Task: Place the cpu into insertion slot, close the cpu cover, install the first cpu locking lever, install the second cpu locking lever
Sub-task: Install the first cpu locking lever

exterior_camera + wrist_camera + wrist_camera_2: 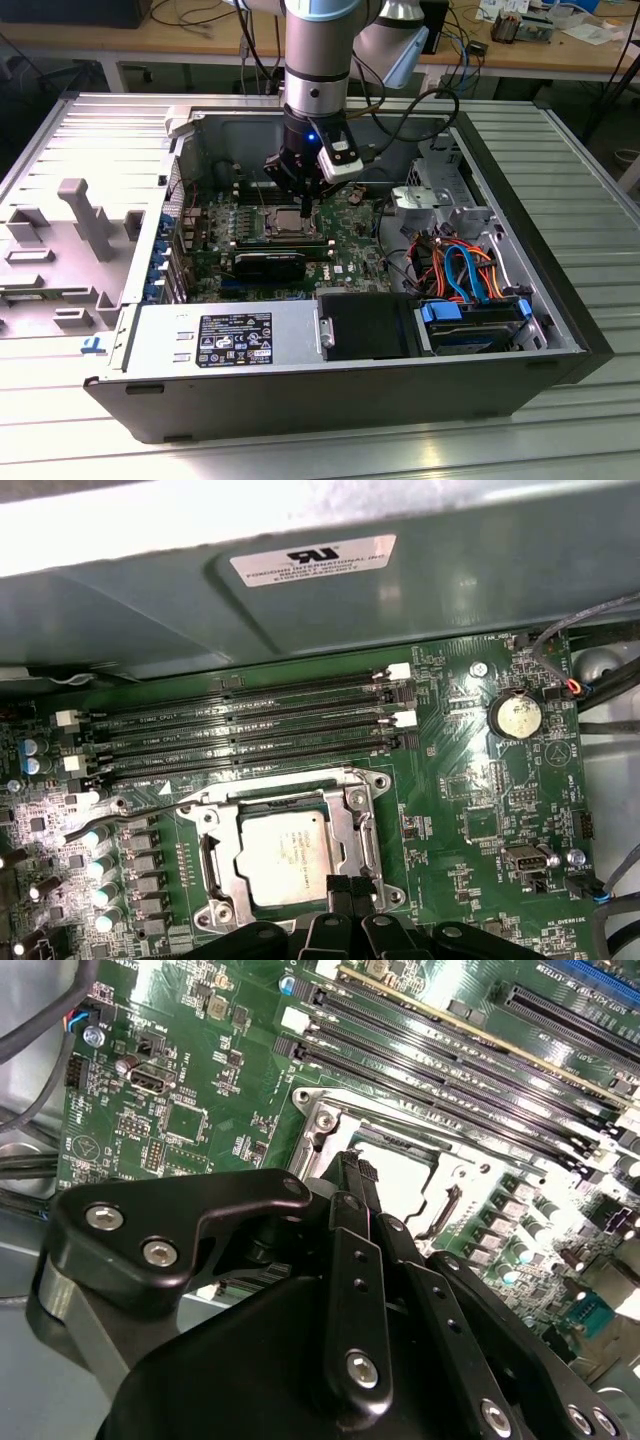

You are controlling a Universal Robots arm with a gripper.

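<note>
First wrist view showed the cpu (283, 858) lying flat in the insertion slot (213, 858) on the green motherboard (470, 780), with the silver cpu cover (352, 832) folded down around its metal top and a thin locking lever (130, 818) standing out free beside the memory slots (250, 725). The gripper (338, 890) hung at the cover's near edge, its fingertips drawn together with nothing between them. In the exterior view the gripper (303, 205) reached down into the open computer case (560, 300). My worry: a push landing off the cover's edge could slide onto the chip, or spring the unlatched cover.
</note>
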